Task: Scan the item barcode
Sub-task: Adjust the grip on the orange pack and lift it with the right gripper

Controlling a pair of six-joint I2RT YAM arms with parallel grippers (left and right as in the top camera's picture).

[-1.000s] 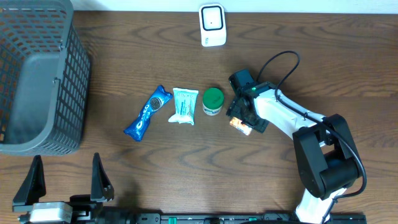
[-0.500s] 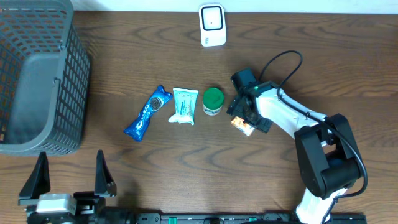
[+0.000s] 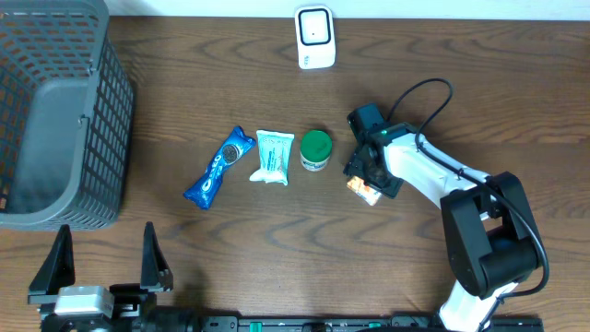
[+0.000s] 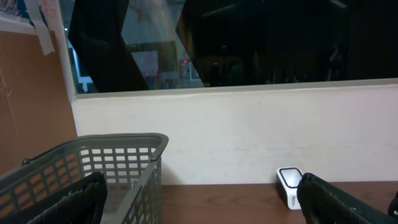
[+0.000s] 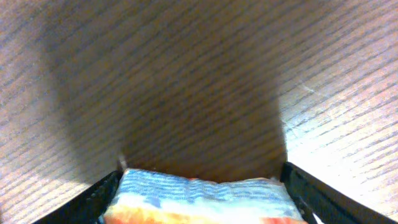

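Right gripper. Reaches down to the wooden table, a little right of centre, and clamps the orange and white packet. In the right wrist view, holds this packet between both fingers. Touches it at each end, with no gap on either side.

Orange and white packet. Lies flat on the wood under the right gripper, just right of the green-lidded jar but apart from it. Shows blue print on the upper part and orange on the lower part. Too blurred to read, so cannot tell where the barcode sits.

Left gripper. Stands at the near edge of the table, on the left side, well apart from all the items. Keeps the two fingers spread wide and holds nothing. Looks, in the left wrist view, toward the pale far wall.

Other things on the table. Left of the jar, a white and green pouch. Left of the pouch, a blue Oreo packet, lying slanted. All three in one row, near each other but not touching. At the far edge, a white scanner, upright, well apart from the clamped packet. At the far left, a grey mesh basket, open on top.
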